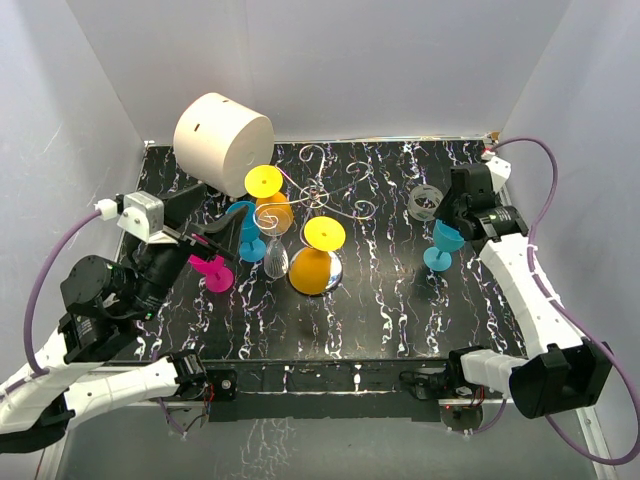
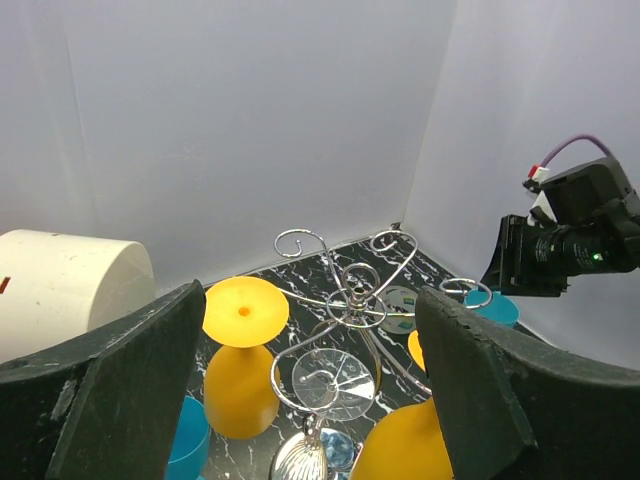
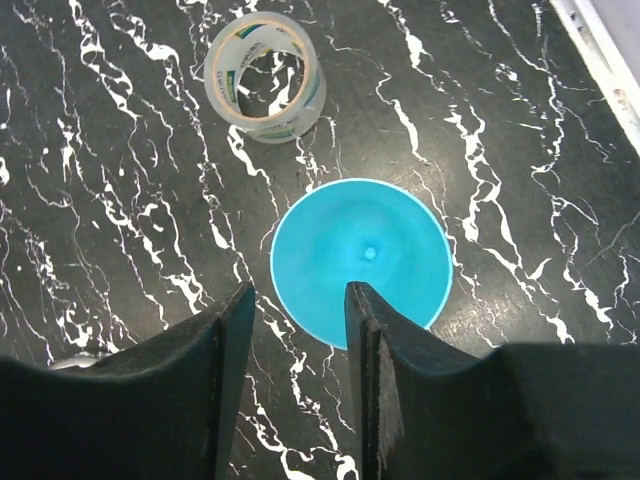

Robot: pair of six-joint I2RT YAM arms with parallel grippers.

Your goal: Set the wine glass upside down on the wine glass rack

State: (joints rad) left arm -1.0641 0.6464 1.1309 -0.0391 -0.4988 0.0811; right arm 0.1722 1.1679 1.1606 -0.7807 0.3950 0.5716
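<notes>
Wine glass [image 3: 360, 262] (turquoise) stands upright below our narrowly parted right end effector [image 3: 298, 295]; our left end effector [image 2: 310, 290] gapes wide, empty.

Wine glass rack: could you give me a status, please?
Left gripper open, facing rack. Right gripper open over standing teal glass. Tape roll nearby.

Soft, diffuse light is washing down from above, and the plain white walls [image 1: 400, 60] are glowing evenly without glare. Faint, short shadows are pooling on the black, white-veined marble surface [image 1: 380, 300]. Close to my wrist lenses, my dark left fingers [image 2: 130, 400] and right fingers [image 3: 150, 410] are blurring softly.
</notes>
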